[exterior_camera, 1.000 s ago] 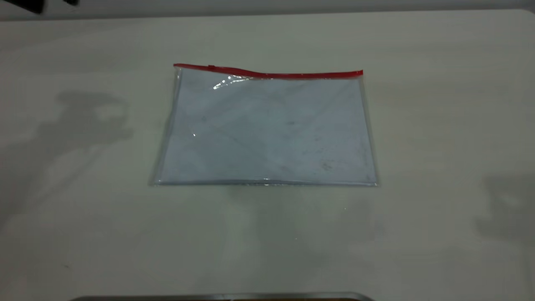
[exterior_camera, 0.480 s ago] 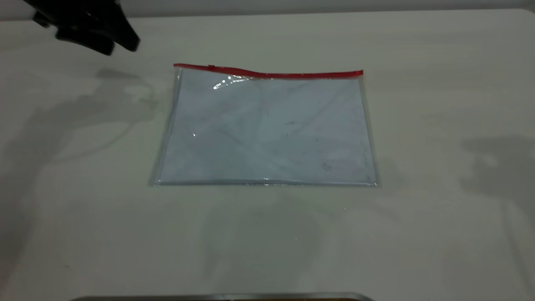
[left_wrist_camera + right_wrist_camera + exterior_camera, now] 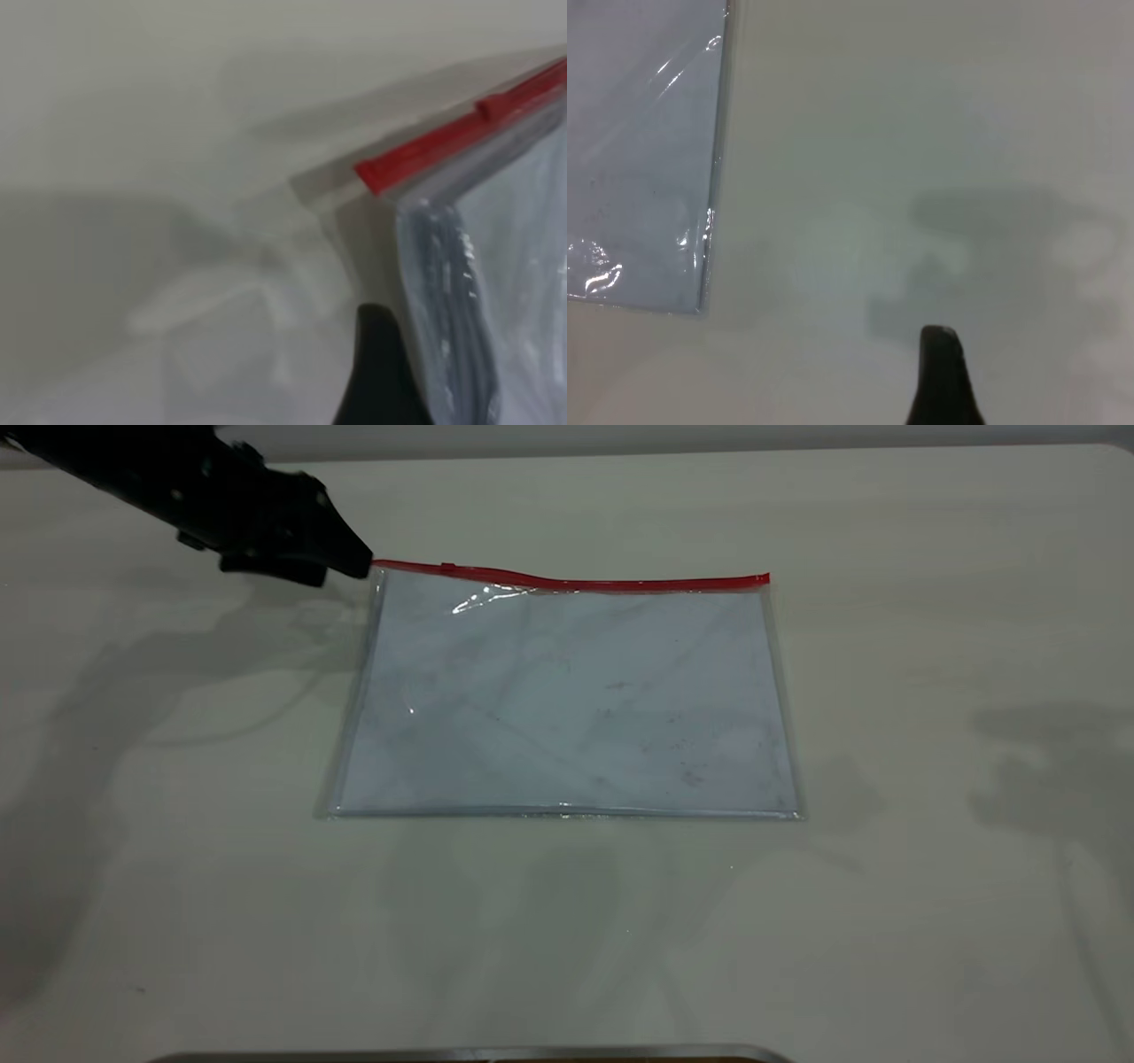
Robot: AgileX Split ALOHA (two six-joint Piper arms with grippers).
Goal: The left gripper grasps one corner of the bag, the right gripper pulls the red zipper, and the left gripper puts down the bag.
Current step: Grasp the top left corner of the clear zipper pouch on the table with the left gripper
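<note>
On the tabletop (image 3: 930, 921), mid-field, the bag (image 3: 567, 700) lies flat with its zipper (image 3: 611, 584) along the far long edge. Slider tab (image 3: 449, 566) sits near the left end of the strip.

Left gripper (image 3: 350, 567) is at the far-left corner (image 3: 379, 574), its tip just beside the end of the red strip, possibly touching it. You cannot tell from either view how wide its jaws stand. The left wrist view shows only one dark finger (image 3: 381, 372) beside the clear edge below the strip end (image 3: 376, 175). No lift by the gripper shows; the corner looks to stand a little off the tabletop.

Right gripper: out of the exterior view. The right wrist view shows one finger (image 3: 943, 381) over bare tabletop, well apart from the bag's clear edge (image 3: 713, 177). Jaw state: open.

Handling, as judged:
- Thin, light, limp plastic. Expect it to slide across the smooth tabletop rather than hold still if you push sideways.
- The film is glossy, so probably slippery. The red strip is the thicker, stiffer part (best purchase).
- Take hold at the corner where the strip ends, catching strip and film together. One jaw must get under the edge, which stands a little off the tabletop there.
- Grip short of the tab, or you block the slider's run.
- Slight ripple in the strip near the tab suggests the opening is not fully flat there.
</note>
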